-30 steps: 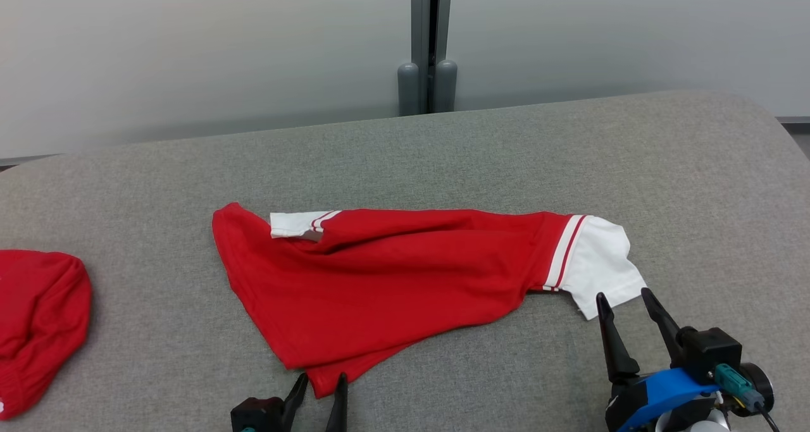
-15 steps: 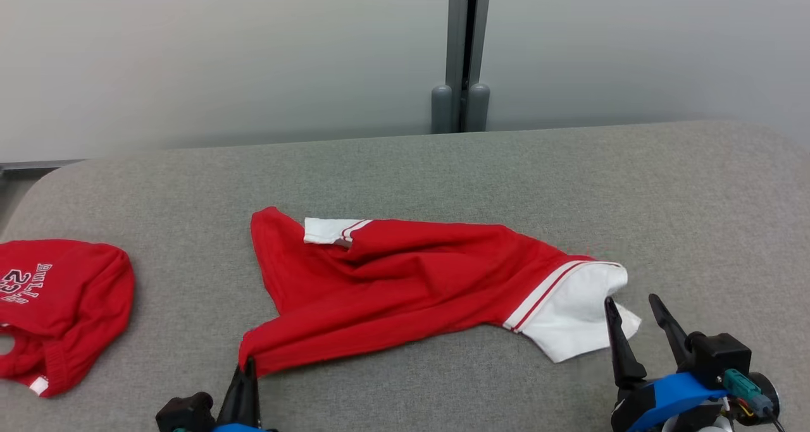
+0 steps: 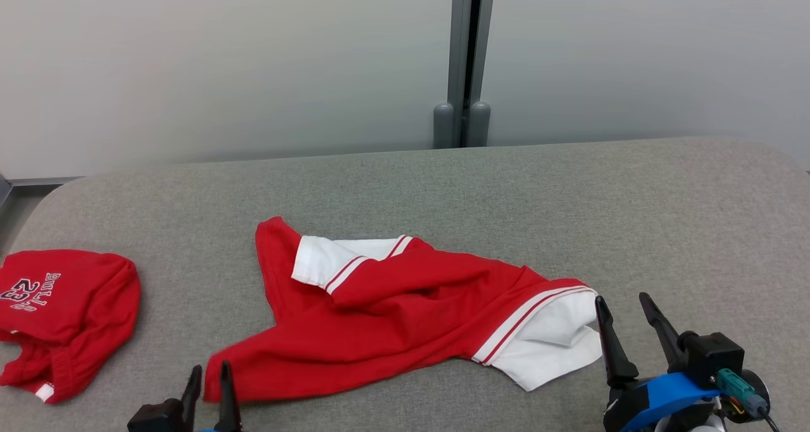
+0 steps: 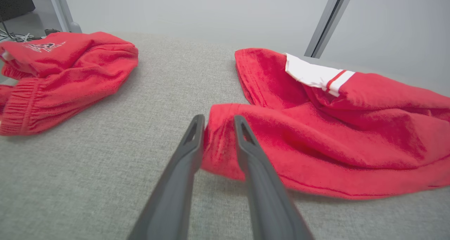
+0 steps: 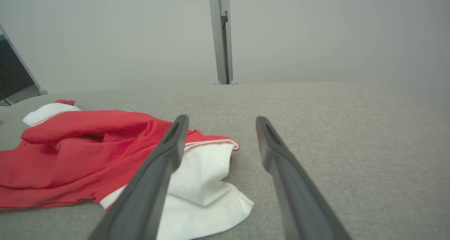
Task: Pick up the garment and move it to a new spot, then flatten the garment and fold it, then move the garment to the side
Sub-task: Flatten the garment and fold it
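Head view: garment corner between parted left claw; table beyond.

Red printed clothing on grey tabletop

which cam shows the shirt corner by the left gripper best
Left wrist view: the shirt corner lies close up between the parted fingers of the left gripper. The head view shows it small at the bottom edge; the right wrist view catches the white sleeve end.
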